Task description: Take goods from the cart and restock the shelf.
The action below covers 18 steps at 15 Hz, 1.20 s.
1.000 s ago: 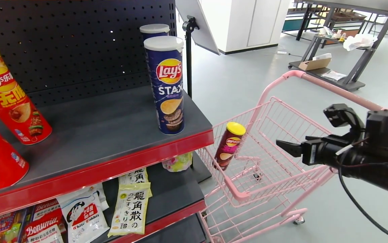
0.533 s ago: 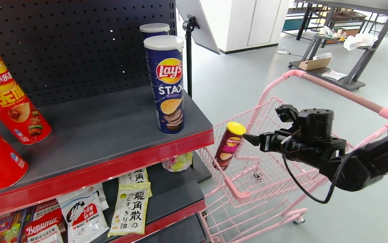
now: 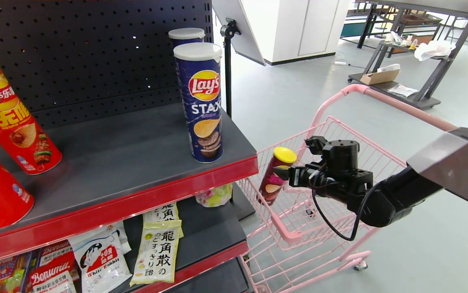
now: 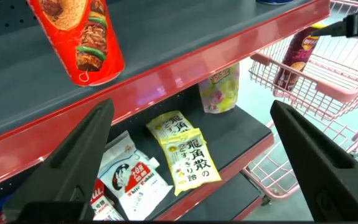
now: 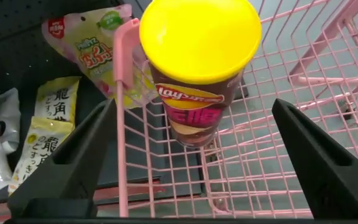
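Note:
A maroon chip can with a yellow lid (image 3: 275, 176) leans against the near-left corner of the pink cart (image 3: 355, 88). My right gripper (image 3: 287, 173) is inside the cart at the can's upper part, open. In the right wrist view its fingers (image 5: 73, 162) stand either side of the can (image 5: 197, 68), which sits just ahead of them against the cart's wire wall (image 5: 126, 93). My left gripper (image 4: 191, 107) hangs open in front of the shelf's (image 4: 166, 74) red edge, holding nothing. The can (image 4: 297, 53) also shows far off in the left wrist view.
Two tall blue chip cans (image 3: 201, 106) stand at the right end of the upper shelf (image 3: 136, 150), and red cans (image 3: 12, 118) at its left. Candy bags (image 3: 158, 248) lie on the lower shelf. A black stand pole (image 3: 228, 61) rises between shelf and cart.
My right arm has swung left across the cart, from over its right side to just beside the maroon can. The can, cart and shelf goods have stayed put.

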Tool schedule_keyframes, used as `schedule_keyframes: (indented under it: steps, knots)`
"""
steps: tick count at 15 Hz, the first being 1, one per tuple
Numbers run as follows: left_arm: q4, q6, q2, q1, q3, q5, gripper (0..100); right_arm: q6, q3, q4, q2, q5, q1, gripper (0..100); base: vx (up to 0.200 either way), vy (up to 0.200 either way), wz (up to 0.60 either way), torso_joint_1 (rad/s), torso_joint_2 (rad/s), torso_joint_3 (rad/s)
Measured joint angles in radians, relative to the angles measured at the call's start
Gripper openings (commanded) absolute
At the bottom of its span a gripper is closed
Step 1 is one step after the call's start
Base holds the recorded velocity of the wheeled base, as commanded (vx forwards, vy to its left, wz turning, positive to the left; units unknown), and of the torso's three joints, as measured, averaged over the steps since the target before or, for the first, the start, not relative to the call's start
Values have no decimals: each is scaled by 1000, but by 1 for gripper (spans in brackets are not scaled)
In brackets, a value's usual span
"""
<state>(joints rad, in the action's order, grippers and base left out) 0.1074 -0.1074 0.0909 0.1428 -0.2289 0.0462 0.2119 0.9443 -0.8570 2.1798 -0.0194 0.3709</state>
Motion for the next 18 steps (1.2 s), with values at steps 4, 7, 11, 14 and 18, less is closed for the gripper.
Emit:
schedule_keyframes:
  steps: [4,7,11,14,18]
  knots:
    - [0,0,0,0,0,0,100,1,78,1,69,6,1,100,0,0,0,0,0,0]
    - [0,0,0,0,0,-3,100,1,139,1,120,25,2,100,0,0,0,0,0,0]
    - [1,-1,0,0,-1,-5,100,1,194,1,171,26,8,100,0,0,0,0,0,0]
    - [1,-1,0,0,-2,-6,100,1,243,3,210,37,10,100,0,0,0,0,0,0]
    - [1,-1,1,0,-4,-7,100,1,295,3,264,49,10,0,0,0,0,0,0,0]
